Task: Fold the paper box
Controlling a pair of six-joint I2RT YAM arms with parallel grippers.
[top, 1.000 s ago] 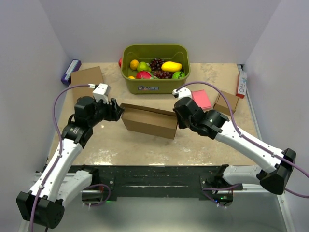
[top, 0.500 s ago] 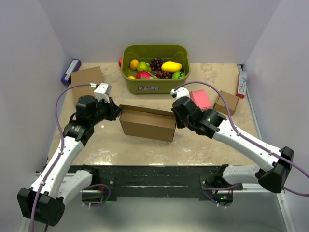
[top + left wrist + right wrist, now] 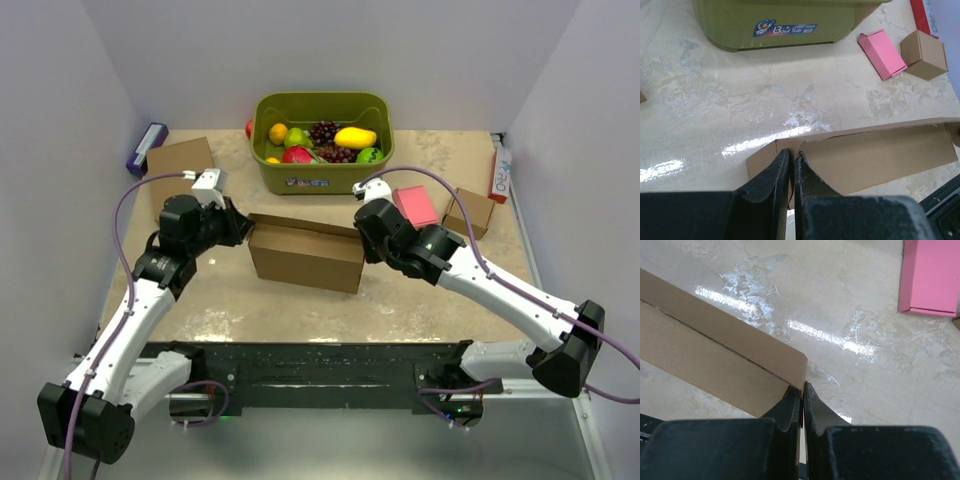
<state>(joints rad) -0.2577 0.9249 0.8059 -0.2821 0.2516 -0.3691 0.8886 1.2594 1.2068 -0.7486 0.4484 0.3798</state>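
Observation:
The paper box (image 3: 305, 255) is held up over the middle of the table as a long, low brown carton. My left gripper (image 3: 243, 232) is at its left end. In the left wrist view the black fingers (image 3: 772, 175) are pressed together on a thin cardboard wall of the paper box (image 3: 880, 155), so my left gripper (image 3: 791, 156) is shut on it. My right gripper (image 3: 362, 245) is at the box's right end. In the right wrist view my right gripper (image 3: 802, 390) is shut, pinching the end edge at the corner of the paper box (image 3: 715, 355).
A green tub (image 3: 320, 182) of fruit stands just behind the box. A flat cardboard rectangle (image 3: 180, 160) and a purple item (image 3: 146, 148) lie at the back left. A pink box (image 3: 418, 207), a small cardboard cube (image 3: 470, 212) and a red-and-white pack (image 3: 499, 172) are at the right.
My left gripper has closed onto the box's left end. The right gripper has tightened on the right end. The box and both grippers have barely moved.

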